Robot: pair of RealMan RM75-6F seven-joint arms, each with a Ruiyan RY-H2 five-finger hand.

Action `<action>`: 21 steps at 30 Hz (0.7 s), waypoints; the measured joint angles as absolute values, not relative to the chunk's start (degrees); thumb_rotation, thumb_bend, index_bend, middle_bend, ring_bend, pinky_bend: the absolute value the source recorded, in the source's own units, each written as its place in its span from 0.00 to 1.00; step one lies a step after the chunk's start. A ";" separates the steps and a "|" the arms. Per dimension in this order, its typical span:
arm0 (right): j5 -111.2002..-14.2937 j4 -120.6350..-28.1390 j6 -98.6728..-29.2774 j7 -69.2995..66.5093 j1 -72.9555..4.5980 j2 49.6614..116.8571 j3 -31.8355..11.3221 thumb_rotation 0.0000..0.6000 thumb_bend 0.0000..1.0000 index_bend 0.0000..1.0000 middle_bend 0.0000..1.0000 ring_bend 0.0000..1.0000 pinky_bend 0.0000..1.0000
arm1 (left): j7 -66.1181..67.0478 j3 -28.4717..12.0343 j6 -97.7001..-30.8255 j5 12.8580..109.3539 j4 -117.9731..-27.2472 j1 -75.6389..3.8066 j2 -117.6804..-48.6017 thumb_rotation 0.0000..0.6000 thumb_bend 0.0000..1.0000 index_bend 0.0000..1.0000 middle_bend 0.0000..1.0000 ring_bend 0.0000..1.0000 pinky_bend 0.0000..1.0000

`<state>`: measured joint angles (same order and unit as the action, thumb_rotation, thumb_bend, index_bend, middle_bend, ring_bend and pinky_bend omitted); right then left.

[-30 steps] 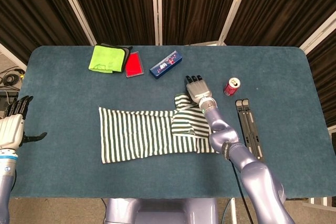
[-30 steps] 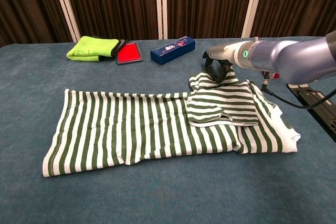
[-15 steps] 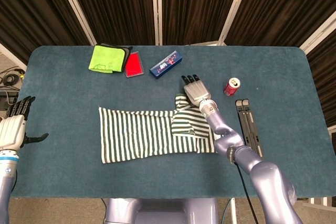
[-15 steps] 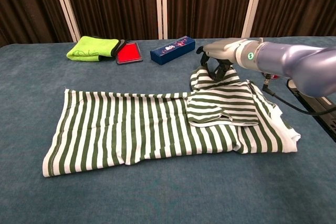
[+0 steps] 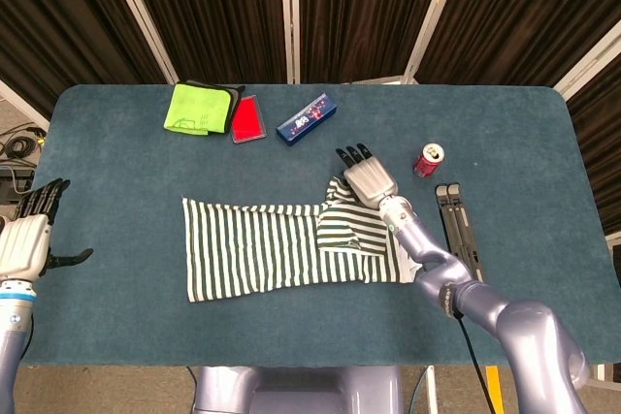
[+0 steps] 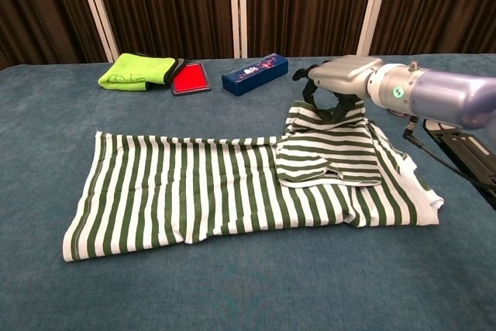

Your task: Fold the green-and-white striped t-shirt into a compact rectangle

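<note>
Reaching over the far right corner of the striped t-shirt [image 6: 232,184], the right hand [image 5: 367,179] is gripping a raised fold; the left hand [image 5: 27,239], fingers apart, is hovering off the table's left edge. The shirt is lying mid-table on blue-green cloth [image 5: 116,327], dark curtains [image 5: 359,7] behind.

Right arm extends forward over the table; right hand [image 5: 367,179] is palm down, fingers [image 6: 311,95] curled downward, gripping a raised fold of the striped t-shirt. Left hand [image 5: 27,238] hangs at the table's left edge, fingers spread, holding nothing.
</note>
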<state>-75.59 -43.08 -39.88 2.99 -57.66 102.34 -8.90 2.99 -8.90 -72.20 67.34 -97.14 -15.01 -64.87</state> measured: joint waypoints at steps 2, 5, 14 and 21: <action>-75.85 -44.66 -40.75 3.86 -56.91 101.60 -8.55 1.00 0.47 0.75 0.05 0.00 0.00 | 2.98 -8.80 -72.23 67.59 -97.38 -15.00 -64.81 1.00 0.13 0.00 0.00 0.00 0.00; -76.57 -47.17 -42.53 5.09 -55.61 100.51 -7.77 1.00 0.47 0.75 0.06 0.00 0.00 | 2.97 -8.66 -72.31 68.05 -97.73 -14.98 -64.70 1.00 0.13 0.00 0.00 0.00 0.00; -80.57 -51.47 -47.74 6.05 -52.71 97.94 -5.23 1.00 0.47 0.75 0.07 0.00 0.00 | 2.90 -8.36 -72.53 68.76 -98.24 -14.86 -64.51 1.00 0.13 0.00 0.00 0.00 0.00; -83.25 -52.01 -50.05 5.81 -51.65 97.17 -3.60 1.00 0.47 0.75 0.08 0.00 0.00 | 2.91 -8.26 -72.66 69.00 -98.40 -14.82 -64.47 1.00 0.13 0.00 0.00 0.00 0.00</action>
<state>-83.25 -52.01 -50.05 5.81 -51.65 97.17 -3.60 2.91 -8.26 -72.66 69.00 -98.40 -14.82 -64.47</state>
